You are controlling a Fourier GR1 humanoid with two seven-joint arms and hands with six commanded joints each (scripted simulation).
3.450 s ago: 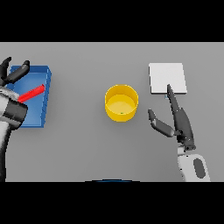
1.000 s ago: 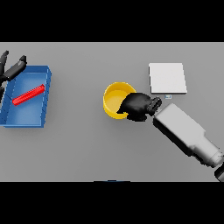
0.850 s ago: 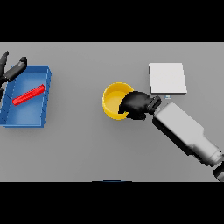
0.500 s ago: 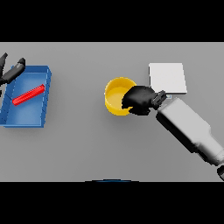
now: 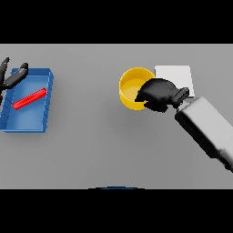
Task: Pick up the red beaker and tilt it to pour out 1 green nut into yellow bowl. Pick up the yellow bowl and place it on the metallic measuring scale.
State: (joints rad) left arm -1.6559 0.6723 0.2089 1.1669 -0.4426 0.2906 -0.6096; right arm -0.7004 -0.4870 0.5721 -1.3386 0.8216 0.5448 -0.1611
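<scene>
Yellow and round, the plastic bowl (image 5: 133,87) is held up above the grey tabletop (image 5: 104,145), near its middle, a bit to the right. The dark right hand (image 5: 158,94) grips the bowl's right side, with its fingers (image 5: 143,94) curled over the rim. Just behind that hand lies the flat, pale square measuring scale (image 5: 174,77), partly hidden by the hand. The bowl's rim is right beside the scale's left edge.

Far off on the left is a blue rectangular tray (image 5: 28,101). A thin red stick-shaped thing (image 5: 30,98) lies slanted inside it. The dark left hand (image 5: 10,77) shows at the left edge, over the tray's far corner, with its fingers spread and holding nothing.
</scene>
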